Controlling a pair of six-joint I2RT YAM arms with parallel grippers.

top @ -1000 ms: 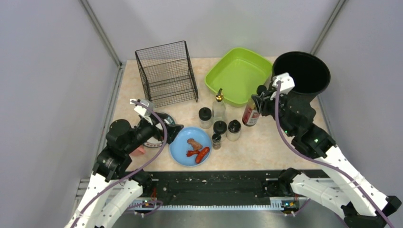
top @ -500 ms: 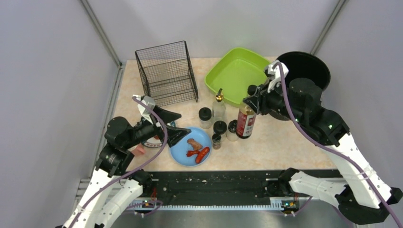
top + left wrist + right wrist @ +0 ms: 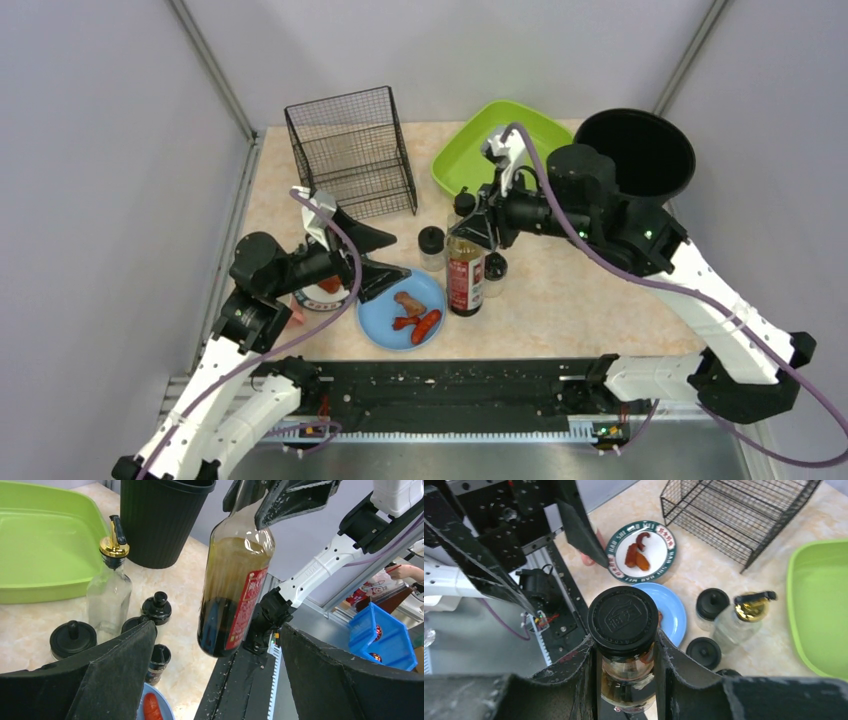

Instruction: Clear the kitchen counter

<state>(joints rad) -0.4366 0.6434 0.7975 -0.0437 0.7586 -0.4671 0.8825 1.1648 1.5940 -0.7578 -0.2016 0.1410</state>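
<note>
Counter (image 3: pixel 590 290) lies under both arms, with a blue plate (image 3: pixel 380 315) near its front edge. The right gripper (image 3: pixel 470 228) is clamped on the neck of a brown sauce bottle (image 3: pixel 465 282), its fingers pressed to both sides just under the black cap. The bottle hangs roughly upright, off the surface, just right of the plate. The left gripper (image 3: pixel 374 258) is spread wide and holds nothing. It hovers over the plate's left rim, jaws pointed toward the bottle.

Sausages (image 3: pixel 426 325) lie on the plate. Just behind the plate stand small black-lidded jars (image 3: pixel 431 244) and a glass cruet (image 3: pixel 107 597) with a gold spout. Left of the plate, partly under the left arm, sits a patterned plate (image 3: pixel 616 545) with food pieces on it. Well behind the plate are a wire rack (image 3: pixel 350 150) to the left, a green tub (image 3: pixel 460 165) straight back, and a black bin (image 3: pixel 640 150) to the right.
</note>
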